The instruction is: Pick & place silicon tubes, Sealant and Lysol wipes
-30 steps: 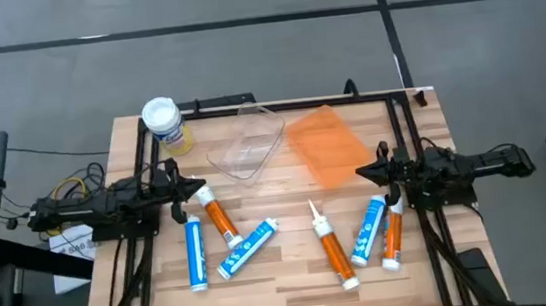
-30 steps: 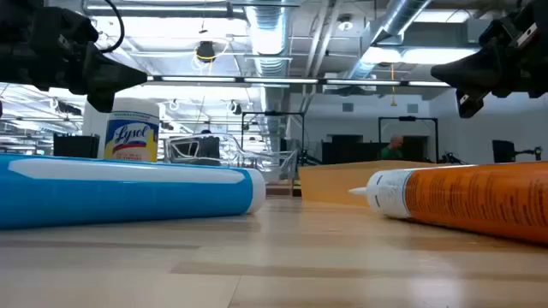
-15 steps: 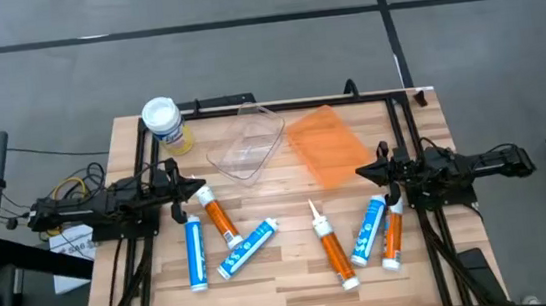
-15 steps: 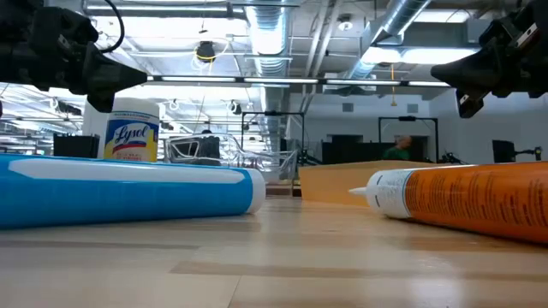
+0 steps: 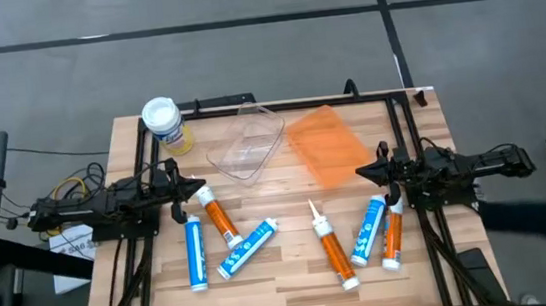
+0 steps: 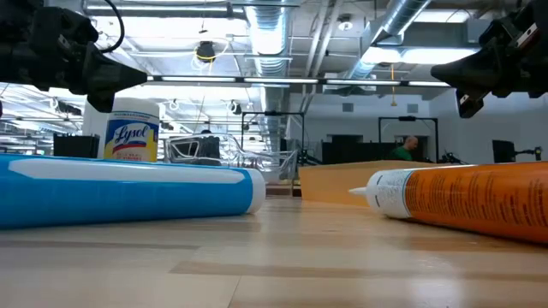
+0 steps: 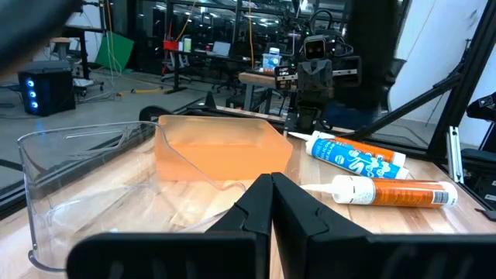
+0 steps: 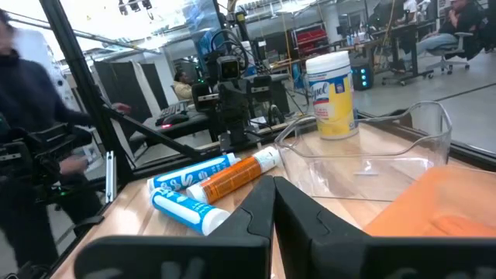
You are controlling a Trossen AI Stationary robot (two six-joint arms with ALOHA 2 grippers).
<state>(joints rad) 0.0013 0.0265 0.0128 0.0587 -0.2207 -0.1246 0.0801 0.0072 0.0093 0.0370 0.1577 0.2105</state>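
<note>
As laid out on the wooden table [image 5: 285, 272], the stock counts as follows: 1 Lysol wipes canister [image 5: 166, 124], 6 caulk tubes, 2 bins; 2 arms wait at the table's sides.

Lysol wipes canister: 1; upright at the far left corner, white domed lid, pale yellow label; well apart from both grippers.

Orange tubes: 3; left orange tube [image 5: 218, 217] lies just in front of the left gripper; middle orange tube [image 5: 331, 249] lies near the front centre with its white nozzle toward the bins; right orange tube [image 5: 393, 237] lies below the right gripper, just beside a blue one.

Blue tubes: 3; left blue tube [image 5: 195, 253] lies lengthwise near the left frame; slanted blue tube [image 5: 247, 248] lies beside it, close to the left orange tube's end; right blue tube [image 5: 369, 230] lies between the middle and right orange tubes.

Bins: 2; clear bin [image 5: 247, 142] at the far centre; orange bin [image 5: 327, 145] just beside it on the right.

Left gripper [image 5: 197, 190]: fingers pressed together, holding nothing, above the table's left side.

Right gripper [image 5: 362, 172]: fingers likewise pressed together, holding nothing, above the right side, near the orange bin's corner.
</note>
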